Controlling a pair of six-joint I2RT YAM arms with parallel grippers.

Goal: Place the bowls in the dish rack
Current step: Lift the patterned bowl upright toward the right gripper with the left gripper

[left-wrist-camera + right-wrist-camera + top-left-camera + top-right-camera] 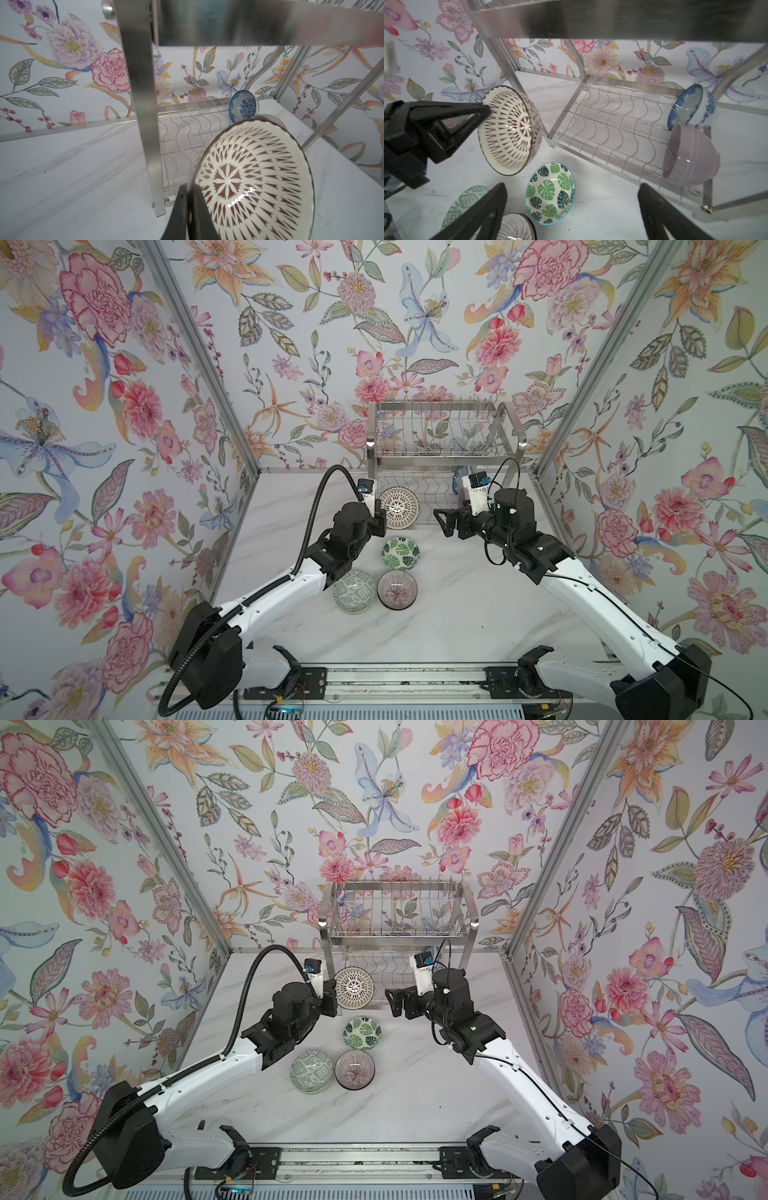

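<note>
Left gripper (380, 516) pinches the white bowl (400, 508) by its rim, tipped on edge at centre frame, apparently to slot into the rack (440, 435) just above it; right gripper (441, 522) gapes empty alongside.

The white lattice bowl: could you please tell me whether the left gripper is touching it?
Touching. The left wrist view shows the left gripper clamped on the rim of the white lattice bowl, a finger each side.

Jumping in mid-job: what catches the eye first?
The left gripper pinches a white patterned bowl by its rim, tipped on edge beside the dish rack's lower shelf. The right gripper hangs open nearby. A leaf bowl, a grey-green bowl and a purple bowl sit on the table.
</note>
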